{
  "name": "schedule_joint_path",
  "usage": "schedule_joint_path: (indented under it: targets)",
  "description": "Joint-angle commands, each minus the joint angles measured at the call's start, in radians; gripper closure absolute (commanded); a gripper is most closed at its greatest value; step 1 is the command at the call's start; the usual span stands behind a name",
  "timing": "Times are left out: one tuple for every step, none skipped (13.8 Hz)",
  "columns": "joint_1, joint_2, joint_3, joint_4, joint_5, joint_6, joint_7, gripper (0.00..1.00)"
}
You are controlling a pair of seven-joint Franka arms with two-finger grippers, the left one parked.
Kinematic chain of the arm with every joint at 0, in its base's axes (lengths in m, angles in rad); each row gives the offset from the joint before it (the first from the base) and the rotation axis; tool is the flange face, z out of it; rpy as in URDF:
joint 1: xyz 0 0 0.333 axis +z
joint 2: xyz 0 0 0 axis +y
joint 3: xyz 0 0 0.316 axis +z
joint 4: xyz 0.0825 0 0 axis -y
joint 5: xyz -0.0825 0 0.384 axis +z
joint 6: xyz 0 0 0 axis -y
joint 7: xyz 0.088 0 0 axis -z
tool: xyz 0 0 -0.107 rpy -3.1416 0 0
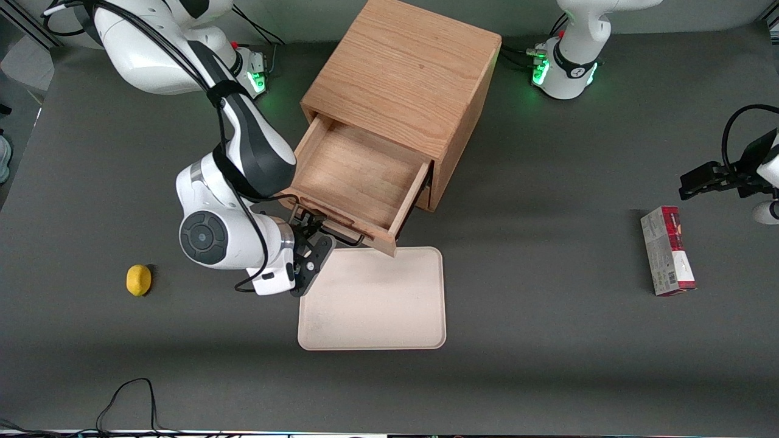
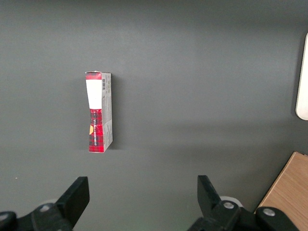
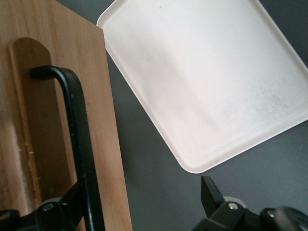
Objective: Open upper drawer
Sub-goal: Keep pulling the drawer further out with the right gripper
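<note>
Even overhead light, soft shadows, sharp focus.

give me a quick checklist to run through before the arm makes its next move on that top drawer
1. Upper drawer pulled out of the cabinet: ok, well out, inside empty.
2. Gripper at the black handle: ok, one finger either side.
3. Fingers clear of the handle for retreat: ok, open.
4. Tray in front of the drawer: not ok, the drawer's corner overhangs its edge.
5. Lemon and carton away from the arm's path: ok.

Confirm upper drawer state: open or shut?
Open: the upper drawer is pulled out, its inside bare. The gripper, open, straddles its handle.
</note>
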Motion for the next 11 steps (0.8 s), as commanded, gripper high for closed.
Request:
schedule_joint_path:
  targets:
    - [-0.020, 0.023, 0.003, 0.047, 0.012, 0.016, -0.019, 0.00]
    - [-0.021, 0.021, 0.003, 0.047, 0.010, 0.023, -0.017, 0.00]
    - [-0.021, 0.023, 0.003, 0.048, 0.010, 0.029, -0.017, 0.00]
    - [-0.024, 0.023, 0.003, 0.047, 0.010, 0.039, -0.019, 0.00]
    - [-0.027, 0.029, 0.003, 0.048, 0.010, 0.048, -0.022, 0.00]
    - [-0.029, 0.033, 0.003, 0.053, 0.010, 0.048, -0.023, 0.00]
    - [-0.038, 0.038, 0.004, 0.064, 0.010, 0.049, -0.022, 0.00]
    - [-0.041, 0.044, 0.004, 0.070, 0.010, 0.049, -0.022, 0.00]
    - [-0.043, 0.046, 0.004, 0.074, 0.010, 0.049, -0.023, 0.00]
    - [-0.047, 0.053, 0.004, 0.077, 0.010, 0.051, -0.023, 0.00]
    - [-0.049, 0.056, 0.004, 0.082, 0.010, 0.059, -0.023, 0.00]
